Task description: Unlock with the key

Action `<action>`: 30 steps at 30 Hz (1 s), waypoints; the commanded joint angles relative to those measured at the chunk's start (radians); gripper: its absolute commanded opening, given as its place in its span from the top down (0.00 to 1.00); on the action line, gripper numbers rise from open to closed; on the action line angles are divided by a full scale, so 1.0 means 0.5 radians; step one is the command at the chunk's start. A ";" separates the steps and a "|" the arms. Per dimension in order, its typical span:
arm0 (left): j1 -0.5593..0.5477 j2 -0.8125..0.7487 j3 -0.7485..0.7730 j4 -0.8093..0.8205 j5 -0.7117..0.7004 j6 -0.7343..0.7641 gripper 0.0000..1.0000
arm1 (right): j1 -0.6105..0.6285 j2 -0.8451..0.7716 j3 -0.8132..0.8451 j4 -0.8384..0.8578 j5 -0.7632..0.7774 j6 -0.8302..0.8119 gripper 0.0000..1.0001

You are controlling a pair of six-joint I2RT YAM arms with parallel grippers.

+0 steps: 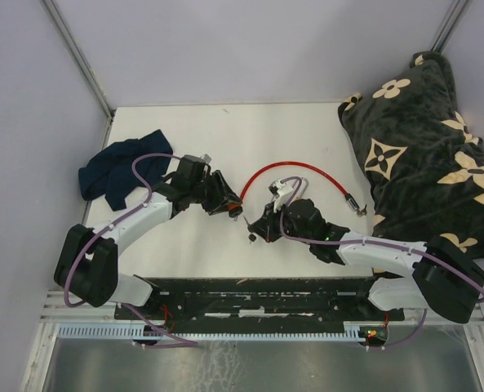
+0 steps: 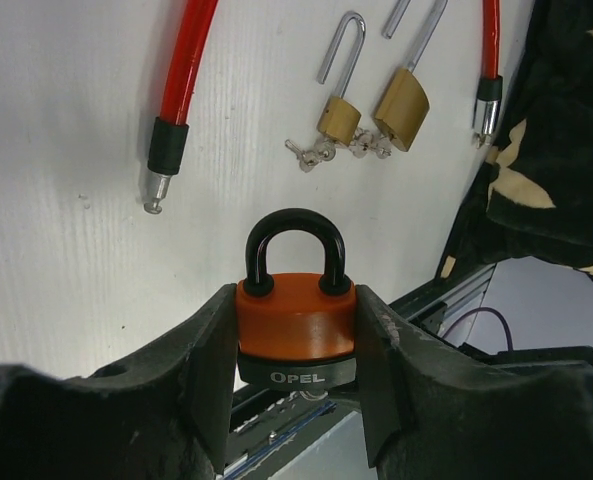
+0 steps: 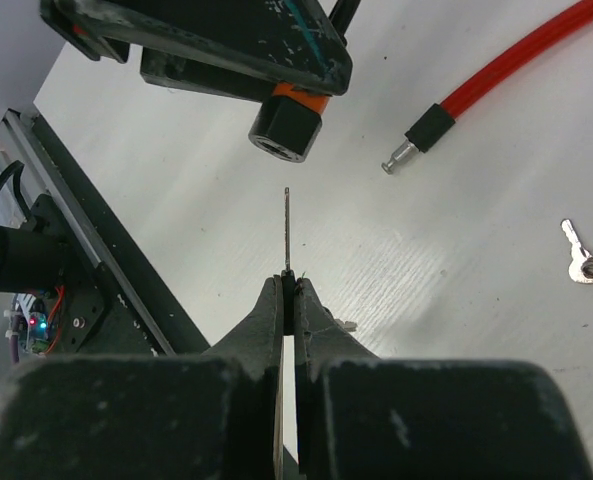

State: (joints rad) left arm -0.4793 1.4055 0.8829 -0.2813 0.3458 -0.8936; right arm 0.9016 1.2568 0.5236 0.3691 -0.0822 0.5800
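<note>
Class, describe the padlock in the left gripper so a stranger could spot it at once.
Above the white table, find the left gripper. It clamps an orange-bodied padlock with a black shackle; the two loose padlocks beyond are brass with silver shackles.

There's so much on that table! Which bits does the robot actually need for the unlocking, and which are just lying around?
Needed:
orange padlock, in the left gripper
key, in the right gripper

Lying about:
red cable
small brass padlock
large brass padlock
spare keys
blue cloth
patterned cushion
</note>
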 commanded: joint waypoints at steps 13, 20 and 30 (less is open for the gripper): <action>-0.027 -0.066 -0.027 0.170 0.114 -0.129 0.95 | 0.010 0.237 0.185 0.196 -0.069 0.157 0.98; -0.041 -0.056 -0.027 0.169 0.109 -0.127 0.97 | 0.010 0.233 0.191 0.206 -0.051 0.177 0.98; -0.064 -0.094 -0.048 0.133 0.004 -0.110 0.97 | 0.010 0.186 0.148 0.134 0.149 0.245 0.98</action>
State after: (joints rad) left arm -0.5007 1.3994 0.8597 -0.2573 0.3508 -0.9230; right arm 0.9035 1.3758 0.5781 0.4038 -0.0692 0.6777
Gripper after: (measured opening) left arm 0.523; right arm 0.037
